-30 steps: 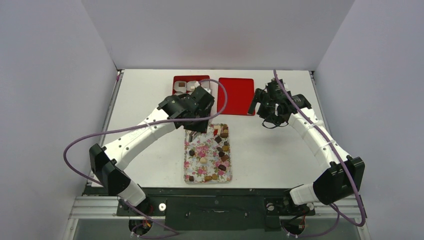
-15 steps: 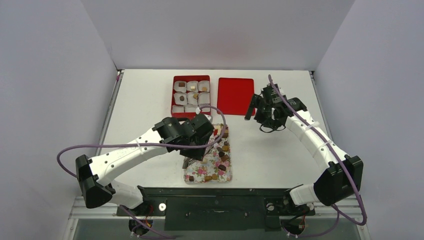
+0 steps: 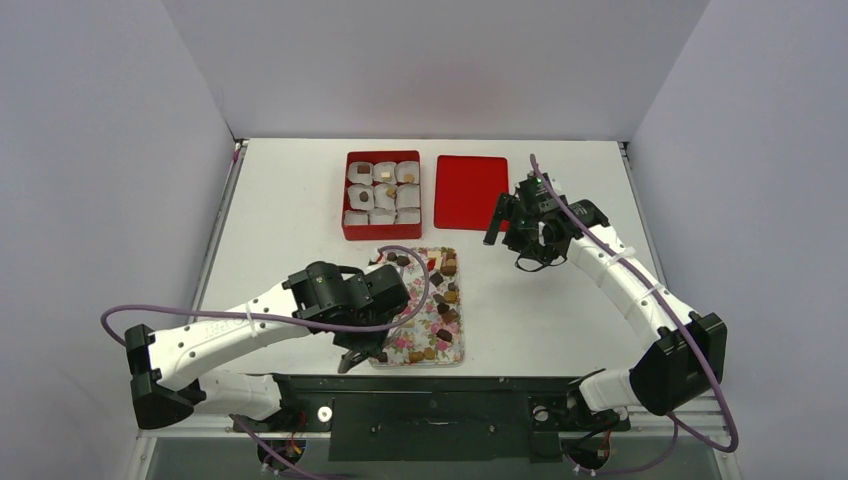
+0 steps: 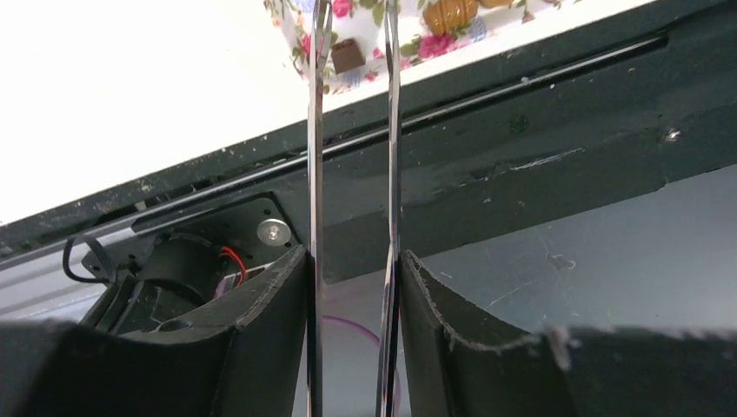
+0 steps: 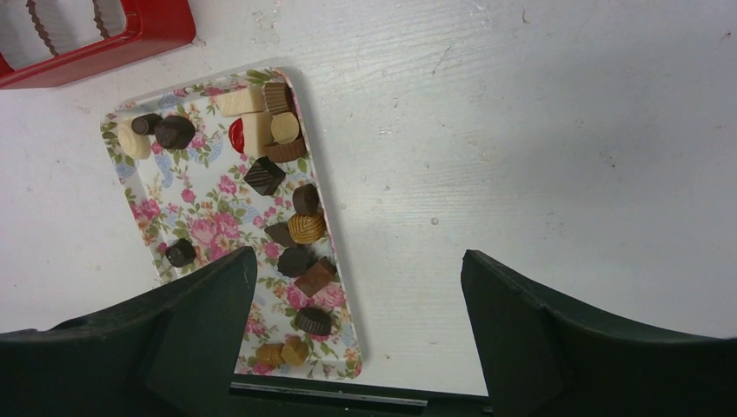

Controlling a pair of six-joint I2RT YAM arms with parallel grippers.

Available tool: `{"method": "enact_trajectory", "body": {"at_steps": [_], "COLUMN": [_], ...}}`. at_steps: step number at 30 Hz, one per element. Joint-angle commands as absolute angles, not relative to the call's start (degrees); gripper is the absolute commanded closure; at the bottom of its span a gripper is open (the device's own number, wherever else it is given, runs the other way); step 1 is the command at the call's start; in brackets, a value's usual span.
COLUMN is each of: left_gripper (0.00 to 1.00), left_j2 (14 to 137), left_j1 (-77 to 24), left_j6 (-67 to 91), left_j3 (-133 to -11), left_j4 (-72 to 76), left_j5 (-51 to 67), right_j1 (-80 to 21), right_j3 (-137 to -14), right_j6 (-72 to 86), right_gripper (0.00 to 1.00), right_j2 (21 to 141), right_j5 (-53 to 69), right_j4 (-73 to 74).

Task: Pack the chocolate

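Observation:
The chocolate [image 3: 445, 295] lies as small dark, tan and cream pieces along the right side of a floral tray [image 3: 462, 345]; the right wrist view shows the same pieces [image 5: 306, 228]. My left gripper [image 3: 365, 345] is shut on thin metal tongs [image 4: 315, 156] and hangs over the tray's near left corner. In the left wrist view a small brown piece [image 4: 348, 55] sits between the tong blades near their tips; whether they touch it is unclear. My right gripper [image 5: 358, 261] is open and empty above the table, right of the tray.
A red box [image 3: 347, 200] with white paper cups, a few of them holding pieces, stands behind the tray. Its red lid [image 3: 471, 190] lies flat to the right. The black frame rail [image 4: 521, 156] runs along the table's near edge, right under the left gripper.
My left arm has swung back from the red box to the tray's near left corner, tongs still gripped. The right gripper has drifted slightly left and stayed open.

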State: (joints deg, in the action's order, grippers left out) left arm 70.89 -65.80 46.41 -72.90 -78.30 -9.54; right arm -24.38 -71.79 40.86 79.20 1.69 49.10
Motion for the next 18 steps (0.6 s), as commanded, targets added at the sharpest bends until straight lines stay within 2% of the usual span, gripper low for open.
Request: {"method": "enact_trajectory", "body": {"at_steps": [1,18], "left_gripper": [0.63,0.62], "left_j2": [69.20,71.17], "left_j1": [-67.07,-69.36], "left_j6": [49.91,51.62], "left_j3": [-71.83,-69.35], "left_j4": [-80.08,-80.14], "left_j5": [-9.08,-8.69], "right_j1": [-25.40,-25.59], "right_j3": [-71.30,-71.10], "right_j6": [41.78,41.74], "right_gripper": [0.17,0.17], "right_j2": [77.37,77.14], "right_j5": [0.26,0.34], "right_j4": [46.87,46.43]}}
